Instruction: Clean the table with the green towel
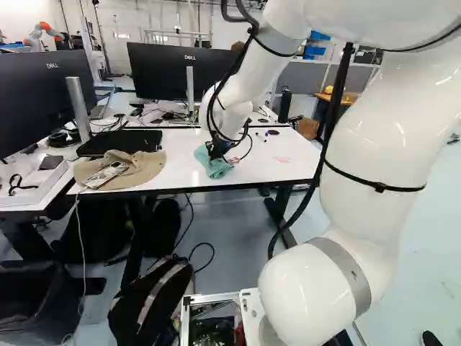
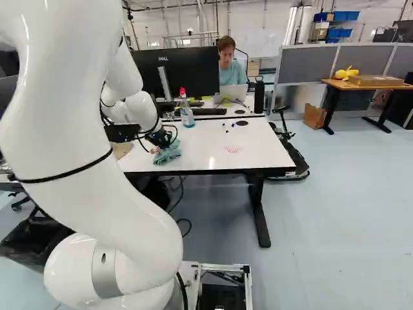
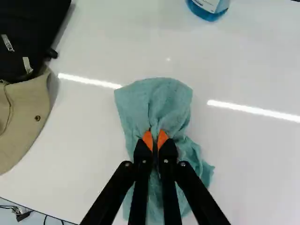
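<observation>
- At the left of the left base view we see a monitor (image 1: 36, 101), with a bin (image 1: 32, 288) on the floor below.
- Next we have a flat black bag (image 1: 119, 143) on the white table (image 1: 180, 140), and a tan hat (image 1: 140, 169) just in front of it.
- Then comes the green towel (image 1: 213, 164) – bunched on the table near its front edge, to the right of the hat.
- Our gripper (image 1: 218, 150) points down at it; in the wrist view its fingers are nearly together, with a fold of the towel pinched between the orange pads (image 3: 147, 140).
- Beyond the towel we find a spray bottle (image 2: 186, 111) – upright, blue liquid inside.
- Farther right, we spot pens (image 2: 227, 127) and, nearer the front edge, red marks (image 2: 233, 149) on the tabletop.
</observation>
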Robot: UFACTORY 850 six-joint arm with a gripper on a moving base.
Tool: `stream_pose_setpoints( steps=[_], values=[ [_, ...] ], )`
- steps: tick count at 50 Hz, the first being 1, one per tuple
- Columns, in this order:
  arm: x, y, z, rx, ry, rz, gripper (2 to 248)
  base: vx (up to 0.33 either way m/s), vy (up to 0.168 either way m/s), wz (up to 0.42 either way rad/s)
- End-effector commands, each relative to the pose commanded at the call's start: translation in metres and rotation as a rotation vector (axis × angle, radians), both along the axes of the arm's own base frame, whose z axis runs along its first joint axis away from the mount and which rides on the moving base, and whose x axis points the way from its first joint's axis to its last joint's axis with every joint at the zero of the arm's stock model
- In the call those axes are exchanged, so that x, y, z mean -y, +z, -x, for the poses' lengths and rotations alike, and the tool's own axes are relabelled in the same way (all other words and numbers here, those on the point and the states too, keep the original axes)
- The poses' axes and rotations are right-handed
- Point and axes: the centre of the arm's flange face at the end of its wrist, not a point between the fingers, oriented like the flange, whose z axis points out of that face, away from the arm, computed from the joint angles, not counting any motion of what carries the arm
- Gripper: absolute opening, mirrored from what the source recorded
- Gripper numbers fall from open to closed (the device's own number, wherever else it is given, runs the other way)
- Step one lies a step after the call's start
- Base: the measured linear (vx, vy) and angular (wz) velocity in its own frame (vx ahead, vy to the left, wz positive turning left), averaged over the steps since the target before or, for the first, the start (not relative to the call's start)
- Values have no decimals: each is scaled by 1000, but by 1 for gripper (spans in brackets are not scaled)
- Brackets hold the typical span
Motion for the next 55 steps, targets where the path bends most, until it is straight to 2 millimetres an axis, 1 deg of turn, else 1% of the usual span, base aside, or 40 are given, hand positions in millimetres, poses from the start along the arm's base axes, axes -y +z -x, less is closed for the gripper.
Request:
stream_pose_setpoints(
  steps=[19, 30, 36, 43, 55],
  values=[
    [6, -1, -36, 12, -29, -3, 32, 0, 0, 0],
    [4, -1, -58, 21, -34, -5, 32, 0, 0, 0],
    [-2, -2, -67, 26, -27, -7, 32, 0, 0, 0],
    [-13, -2, -73, 31, -11, -8, 32, 0, 0, 0],
    [-33, -3, -74, 34, 23, -9, 32, 0, 0, 0]
  ],
)
